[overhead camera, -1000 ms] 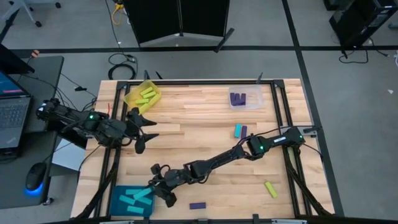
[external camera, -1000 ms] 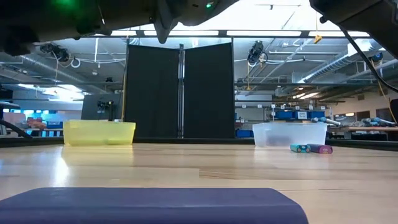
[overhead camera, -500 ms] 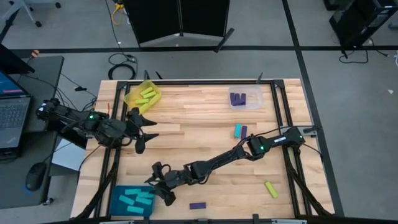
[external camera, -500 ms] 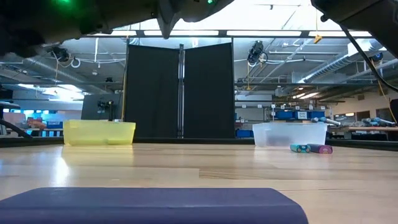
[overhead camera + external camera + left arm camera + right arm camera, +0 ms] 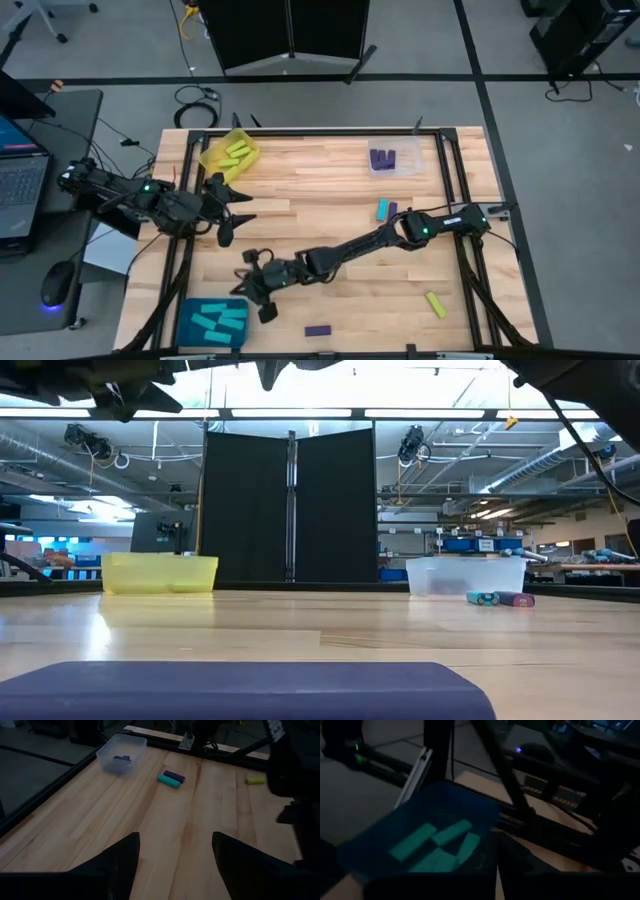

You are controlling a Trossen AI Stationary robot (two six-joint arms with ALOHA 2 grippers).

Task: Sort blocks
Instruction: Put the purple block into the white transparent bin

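Observation:
My right gripper [image 5: 250, 292] is shut on nothing, well above the table beside the teal tray [image 5: 190, 335], which holds several cyan blocks [image 5: 430, 842]. My left gripper [image 5: 228, 206] waits open at the left side, nothing between its fingers [image 5: 120, 862]. Yellow-green blocks lie in the yellow tray [image 5: 212, 160] and purple ones in the clear tray [image 5: 410, 165]. Flat on the wood lie a cyan block [image 5: 382, 209] beside a purple block [image 5: 392, 211], a yellow-green block [image 5: 435, 304], and another purple block [image 5: 318, 330] at the near edge.
My right arm [image 5: 360, 248] stretches slantwise across the table's middle from the right side. A black frame rail [image 5: 440, 170] borders the tabletop. Bare wood lies between the yellow tray and the clear tray. A laptop and a mouse sit on a desk beyond the left edge.
My right gripper has risen and drawn back from the teal tray toward the far edge, with its arm swinging the same way. The cyan blocks have stayed in the tray.

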